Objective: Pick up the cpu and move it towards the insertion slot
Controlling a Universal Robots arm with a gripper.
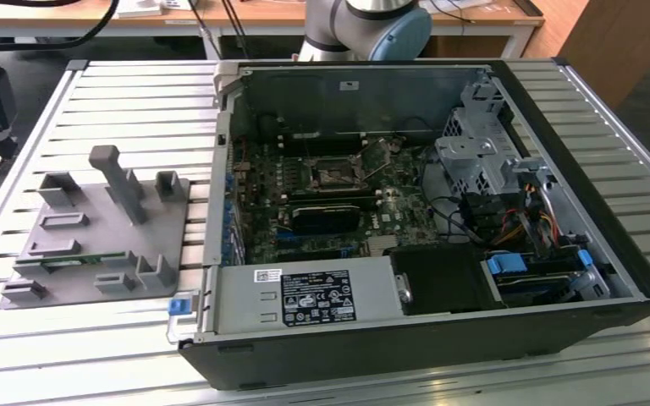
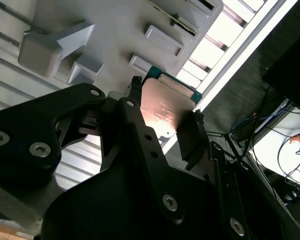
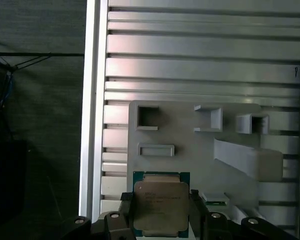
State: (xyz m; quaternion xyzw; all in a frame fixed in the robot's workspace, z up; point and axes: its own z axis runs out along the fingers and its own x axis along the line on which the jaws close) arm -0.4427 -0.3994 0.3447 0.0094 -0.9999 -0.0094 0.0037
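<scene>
- Ribbed metal tabletop point(image 1: 122, 93) carries an open computer case point(image 1: 415, 347) and, to the exterior view's left of it, a grey fixture point(image 1: 88, 228) with raised blocks and pockets.
- Inside the case, the slot point(image 1: 333, 175) sits on the green board, a square socket with a metal frame and dark centre.
- In both wrist views the tool point(image 3: 161, 220) is clamped on the cpu point(image 3: 161, 202), one dark finger point(image 2: 190, 145) against each of two opposite edges, silvery top facing the cameras.
- The cpu hangs over the fixture's edge, well apart from the slot; I cannot tell whether it touches the fixture.
- A narrow green strip point(image 1: 71, 260) lies in the fixture.
</scene>
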